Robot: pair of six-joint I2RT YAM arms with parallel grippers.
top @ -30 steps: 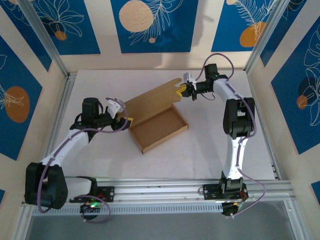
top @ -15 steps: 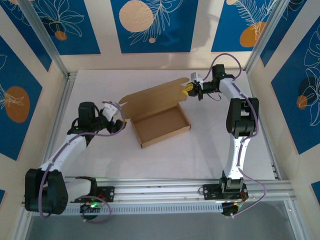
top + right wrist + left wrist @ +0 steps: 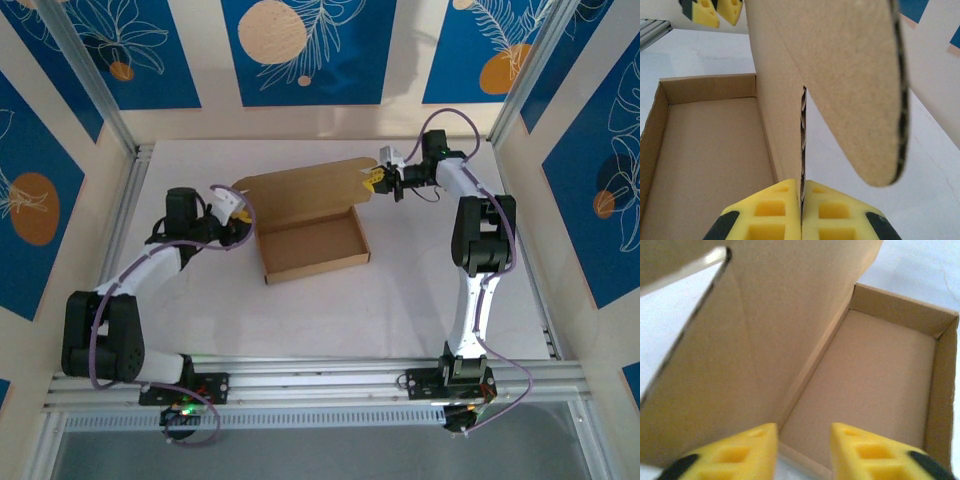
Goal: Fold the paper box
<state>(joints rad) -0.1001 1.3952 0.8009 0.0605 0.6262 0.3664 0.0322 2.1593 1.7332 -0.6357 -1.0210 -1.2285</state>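
Observation:
The paper box (image 3: pixel 315 247) is a shallow brown cardboard tray in the middle of the table, with its lid (image 3: pixel 300 188) standing up along the far side. My right gripper (image 3: pixel 378 181) is shut on the lid's right edge. In the right wrist view the fingertips (image 3: pixel 782 207) pinch the corrugated edge under a rounded flap (image 3: pixel 850 65), beside the tray (image 3: pixel 710 150). My left gripper (image 3: pixel 243 218) is at the box's left end. Its yellow fingers (image 3: pixel 740 452) stand apart over the end wall, facing the tray floor (image 3: pixel 865 380) and the raised lid (image 3: pixel 755 340).
The white tabletop (image 3: pixel 420 290) surrounds the box. Aluminium rails (image 3: pixel 350 375) run along the near edge where both arm bases sit. A slanted frame post (image 3: pixel 120 210) borders the left side, and patterned blue walls close in the back and sides.
The box has swung and slid left, now lying squarer to the table, with its lid lifted. My left gripper came up to the box's left end and its jaws narrowed. The right gripper kept its grip.

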